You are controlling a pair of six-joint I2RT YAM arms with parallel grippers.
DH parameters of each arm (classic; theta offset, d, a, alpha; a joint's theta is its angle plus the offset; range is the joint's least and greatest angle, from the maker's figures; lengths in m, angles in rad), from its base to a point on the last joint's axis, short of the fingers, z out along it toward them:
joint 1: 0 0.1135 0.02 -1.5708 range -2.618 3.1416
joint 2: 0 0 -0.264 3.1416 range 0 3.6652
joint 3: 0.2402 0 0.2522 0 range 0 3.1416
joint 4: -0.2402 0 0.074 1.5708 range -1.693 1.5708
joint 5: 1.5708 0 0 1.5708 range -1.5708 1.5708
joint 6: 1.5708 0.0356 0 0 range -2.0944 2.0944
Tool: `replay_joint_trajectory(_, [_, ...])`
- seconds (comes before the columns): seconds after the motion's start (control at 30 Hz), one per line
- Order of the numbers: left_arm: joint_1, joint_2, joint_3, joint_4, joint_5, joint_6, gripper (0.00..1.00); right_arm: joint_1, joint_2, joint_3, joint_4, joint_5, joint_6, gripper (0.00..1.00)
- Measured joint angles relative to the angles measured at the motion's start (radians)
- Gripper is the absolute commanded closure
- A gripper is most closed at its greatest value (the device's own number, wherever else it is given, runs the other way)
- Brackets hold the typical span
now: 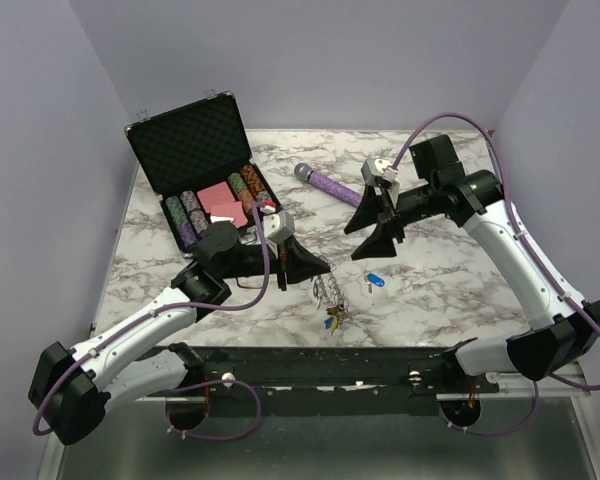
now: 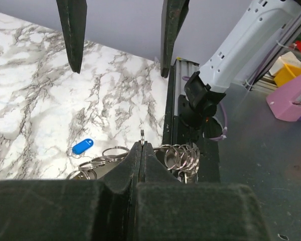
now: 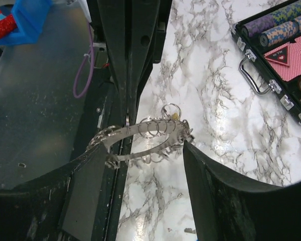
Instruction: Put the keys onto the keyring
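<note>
Keyring (image 1: 327, 290) hung over the worktop (image 1: 430, 290), pinched in my left gripper (image 2: 141, 146), pressed together on it. My right gripper (image 3: 146, 145) was spread, facing it but apart. One blue key (image 1: 373, 281) lay on the worktop nearby.

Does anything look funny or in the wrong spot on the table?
Yes. One blue key lies all alone on the marble table, apart from the keyring that the left end effector is pinching. The other keys are bunched by the ring, so this one looks left out.
</note>
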Motion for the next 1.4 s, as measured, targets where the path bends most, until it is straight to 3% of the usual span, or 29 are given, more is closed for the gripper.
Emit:
replay_joint_trajectory(0.27, [-0.087, 0.059, 0.045, -0.034, -0.161, 0.040, 1.00, 0.035, 0.009, -0.016, -0.008, 0.029, -0.012, 0.43])
replay_joint_trajectory(0.53, [-0.098, 0.066, 0.045, -0.006, -0.251, 0.055, 1.00, 0.042, 0.028, -0.026, -0.030, 0.038, -0.035, 0.46])
replay_joint_trajectory(0.77, [-0.098, 0.064, -0.009, 0.060, -0.258, 0.094, 1.00, 0.026, 0.027, -0.026, -0.033, 0.056, -0.028, 0.32])
replay_joint_trajectory(0.87, [-0.098, 0.029, -0.064, 0.064, -0.258, 0.134, 1.00, -0.073, 0.013, -0.029, -0.020, 0.039, 0.000, 0.31])
replay_joint_trajectory(1.03, [-0.098, -0.102, -0.151, 0.062, -0.249, 0.188, 1.00, -0.226, -0.075, -0.149, 0.088, 0.037, 0.084, 0.27])
replay_joint_trajectory(1.17, [-0.098, -0.236, -0.184, 0.061, -0.230, 0.215, 1.00, -0.243, -0.131, -0.247, 0.171, 0.058, 0.148, 0.19])
replay_joint_trajectory(1.4, [-0.098, -0.391, -0.257, 0.042, -0.220, 0.233, 1.00, -0.284, -0.114, -0.372, 0.270, 0.151, 0.193, 0.17])
